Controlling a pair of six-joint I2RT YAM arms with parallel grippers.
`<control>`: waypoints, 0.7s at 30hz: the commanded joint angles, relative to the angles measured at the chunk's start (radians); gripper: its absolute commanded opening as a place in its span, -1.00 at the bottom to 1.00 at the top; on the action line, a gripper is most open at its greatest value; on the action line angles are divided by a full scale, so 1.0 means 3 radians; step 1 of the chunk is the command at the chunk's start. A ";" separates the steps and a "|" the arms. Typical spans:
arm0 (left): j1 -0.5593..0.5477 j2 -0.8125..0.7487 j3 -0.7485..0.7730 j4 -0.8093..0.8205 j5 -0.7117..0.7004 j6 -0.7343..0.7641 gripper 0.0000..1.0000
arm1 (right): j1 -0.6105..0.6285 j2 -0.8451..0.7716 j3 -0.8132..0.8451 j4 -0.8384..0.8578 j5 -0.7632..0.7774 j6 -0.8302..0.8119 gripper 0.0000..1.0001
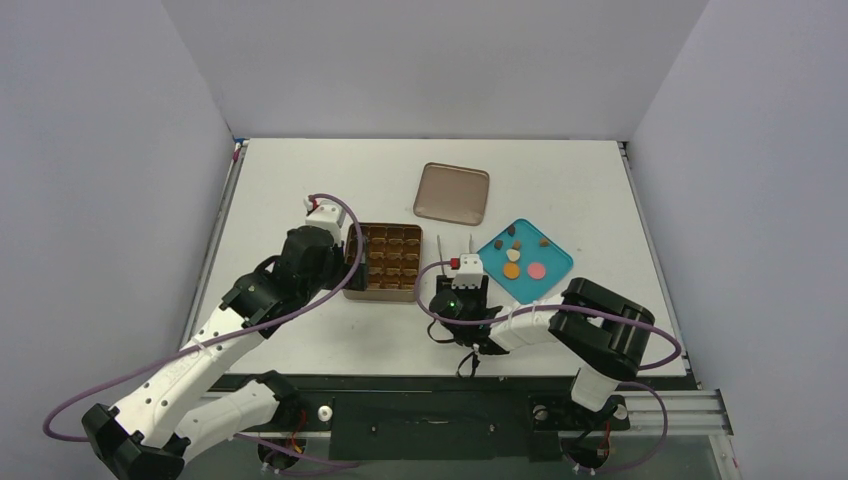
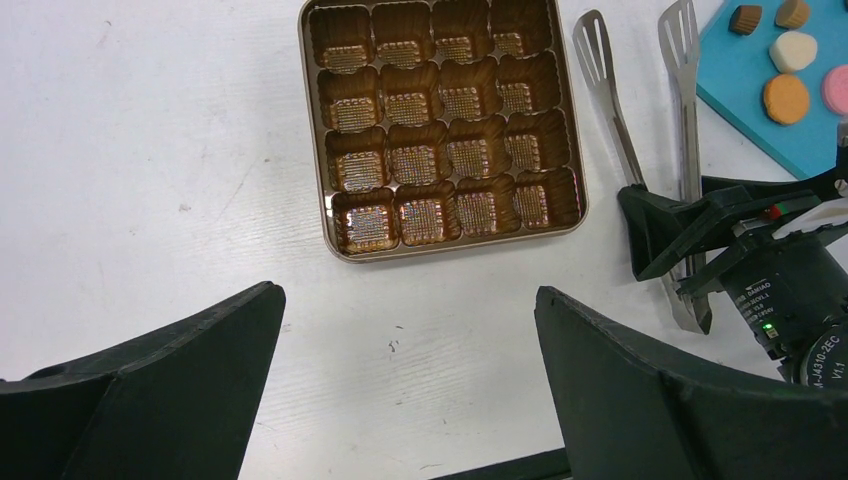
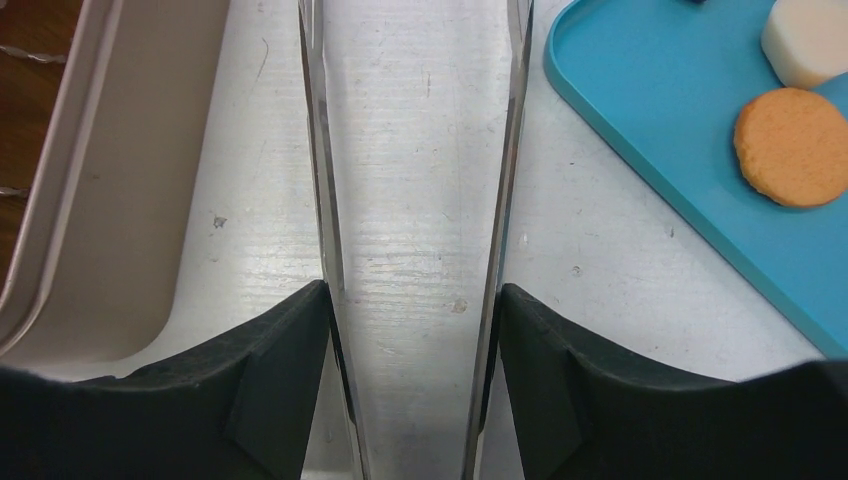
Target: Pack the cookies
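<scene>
at the centre of the table [image 2: 150,150], between tin and plate: item, one pair of metal tongs [image 2: 681,40], tips pointing to the far side, its two arms sprung apart. the right gripper [image 3: 410,310] is clamped on it, one dark finger pressed against the outside of each arm, toward the hinge end.

cookies [image 1: 511,270]: all on the teal plate [image 3: 650,120], just right of the tongs. orange round [image 3: 792,145], cream piece [image 3: 805,40], pink round [image 2: 838,88], smaller brown bits toward the far edge. none held, none packed.

tin [image 2: 450,248]: gridded cells, every one empty, just left of the tongs. lid [image 1: 452,193] lies apart, further back.

step in hand, as judged: securing the tongs as a tool. to do it well, squeeze only enough to lift without closing the tips. seat both arms evenly in the fingers so the tool does not twist. lift clear before swinging right to the plate, lest the tips catch its rim.

pose: right arm folded low, elbow out to the right, wrist reaching left, fingers close to the table. left arm stretched forward beside the tin. left gripper [image 2: 407,300] spread wide, holding nothing, hovering over bare table near the tin's near edge.
</scene>
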 commanded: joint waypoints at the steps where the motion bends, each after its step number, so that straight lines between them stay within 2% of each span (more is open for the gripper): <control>1: 0.0020 -0.0059 -0.0008 0.0081 -0.0084 0.0014 0.93 | 0.0032 0.0031 -0.0045 0.0158 0.0117 0.0037 0.14; 11: 0.0018 -0.0056 -0.0004 0.0077 -0.0094 0.0012 0.93 | 0.0053 -0.0063 0.0042 -0.0035 0.0185 -0.0003 -0.10; 21: 0.0019 -0.0088 -0.0002 0.0076 -0.0085 0.0016 0.93 | 0.0082 -0.0503 0.0236 -0.0821 0.0109 0.0017 -0.16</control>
